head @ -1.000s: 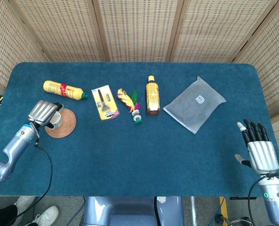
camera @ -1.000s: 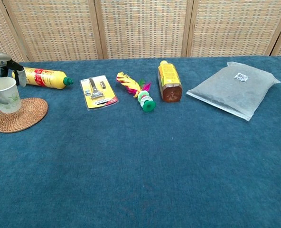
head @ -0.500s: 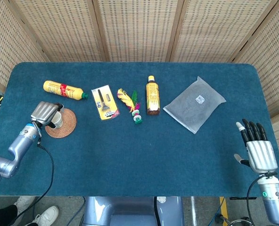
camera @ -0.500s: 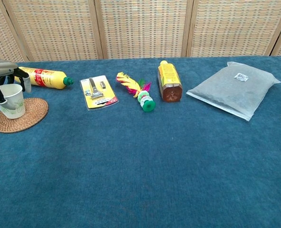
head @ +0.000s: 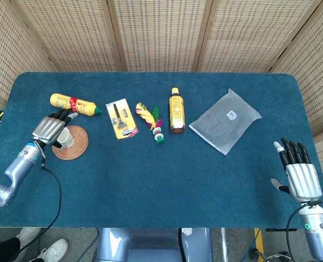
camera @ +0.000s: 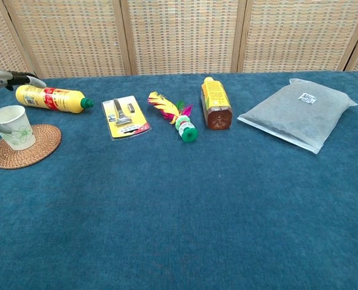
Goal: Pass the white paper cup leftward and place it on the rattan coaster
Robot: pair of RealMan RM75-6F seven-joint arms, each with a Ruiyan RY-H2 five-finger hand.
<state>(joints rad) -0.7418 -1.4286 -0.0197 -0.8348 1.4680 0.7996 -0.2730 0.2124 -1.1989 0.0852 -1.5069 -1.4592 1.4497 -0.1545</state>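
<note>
Risk: left hand [head: 50, 129] sits over white paper cup [camera: 15, 127], fingers spread, nothing gripped; a careless retreat could tip it. Cup upright at 9 o'clock on rattan coaster [camera: 37, 147]. Right hand [head: 300, 172] idle, fingers apart, 4 o'clock.

Near half of blue table [head: 150, 185] bare, wide lane between both hands. Far row blocks: yellow bottle [head: 74, 103], razor pack [head: 120, 118], shuttlecock [head: 151, 122], brown bottle [head: 176, 111], grey bag [head: 225, 120]. Yellow bottle lies just behind rattan coaster [camera: 25, 146] and white paper cup [camera: 14, 127], crowding left hand [head: 51, 129].
</note>
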